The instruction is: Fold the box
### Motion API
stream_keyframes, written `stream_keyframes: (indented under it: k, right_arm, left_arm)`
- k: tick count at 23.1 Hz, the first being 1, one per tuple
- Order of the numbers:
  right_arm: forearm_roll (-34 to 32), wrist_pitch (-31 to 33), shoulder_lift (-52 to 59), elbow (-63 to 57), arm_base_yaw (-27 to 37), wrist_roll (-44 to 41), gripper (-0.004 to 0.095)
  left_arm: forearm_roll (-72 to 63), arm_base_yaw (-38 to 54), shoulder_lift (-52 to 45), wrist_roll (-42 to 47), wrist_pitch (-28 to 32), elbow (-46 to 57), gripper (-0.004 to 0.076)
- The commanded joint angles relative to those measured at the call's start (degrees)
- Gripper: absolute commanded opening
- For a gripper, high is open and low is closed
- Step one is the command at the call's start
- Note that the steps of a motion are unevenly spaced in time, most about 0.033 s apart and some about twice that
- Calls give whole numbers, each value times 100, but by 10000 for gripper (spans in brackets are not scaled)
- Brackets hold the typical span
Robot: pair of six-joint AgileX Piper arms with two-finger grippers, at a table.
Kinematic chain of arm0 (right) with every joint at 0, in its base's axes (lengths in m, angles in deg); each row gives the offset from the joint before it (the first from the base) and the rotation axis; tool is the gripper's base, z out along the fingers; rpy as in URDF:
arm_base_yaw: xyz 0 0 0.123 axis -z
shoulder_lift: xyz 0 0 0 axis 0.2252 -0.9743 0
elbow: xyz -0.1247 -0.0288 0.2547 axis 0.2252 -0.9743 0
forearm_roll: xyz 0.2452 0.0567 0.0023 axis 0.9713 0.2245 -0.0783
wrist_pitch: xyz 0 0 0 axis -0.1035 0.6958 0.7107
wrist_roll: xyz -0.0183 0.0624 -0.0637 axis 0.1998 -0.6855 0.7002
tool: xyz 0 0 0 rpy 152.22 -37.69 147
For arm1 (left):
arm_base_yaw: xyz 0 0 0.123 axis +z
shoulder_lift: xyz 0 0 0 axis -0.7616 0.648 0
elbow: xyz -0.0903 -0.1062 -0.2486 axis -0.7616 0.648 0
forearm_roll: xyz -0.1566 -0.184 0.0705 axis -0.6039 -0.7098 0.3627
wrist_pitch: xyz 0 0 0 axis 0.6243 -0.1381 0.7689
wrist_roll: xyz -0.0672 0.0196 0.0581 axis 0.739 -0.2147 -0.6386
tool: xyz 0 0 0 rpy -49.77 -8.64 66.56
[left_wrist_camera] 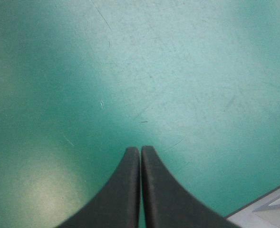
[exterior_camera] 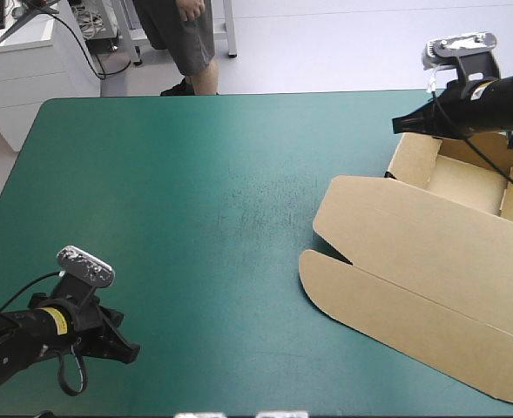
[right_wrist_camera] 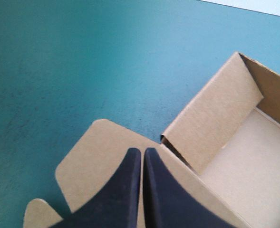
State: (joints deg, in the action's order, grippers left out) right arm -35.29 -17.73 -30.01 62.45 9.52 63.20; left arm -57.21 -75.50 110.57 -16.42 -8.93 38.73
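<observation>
Where the left gripper (left_wrist_camera: 140, 149) hangs: jaws clenched on nothing, bare teal-green cover (left_wrist_camera: 178, 71) beneath, by its near left corner.
Right gripper (right_wrist_camera: 142, 150): jaws pressed together, gripping nothing, above the flat lid of the box (right_wrist_camera: 216, 118), beside the tray's corner wall.
Box (exterior_camera: 430, 261): right side of the cover, well apart from the left gripper — open tray toward the far edge, lid flat toward the near edge.
</observation>
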Motion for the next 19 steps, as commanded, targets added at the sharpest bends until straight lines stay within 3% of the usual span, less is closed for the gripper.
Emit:
stream_keyframes:
  k: [1,5,9,14,19]
  right_arm:
    - [-83,22,424,107,-456,-138,1]
    - [-67,22,737,-104,-845,-245,1]
    - [-83,-111,1381,-1460,-865,-233,1]
    - [-123,-1038,3030,-4195,-865,-135,1]
    - [-104,-1277,4204,-5763,-865,-135,1]
  left_arm:
    - [-93,-24,-268,63,257,-150,-8]
    - [-93,-24,-501,63,271,-135,-8]
    - [-187,-24,-543,63,350,120,-8]
    - [-285,-24,-543,63,616,685,-8]
    - [-570,-24,-543,63,593,781,-8]
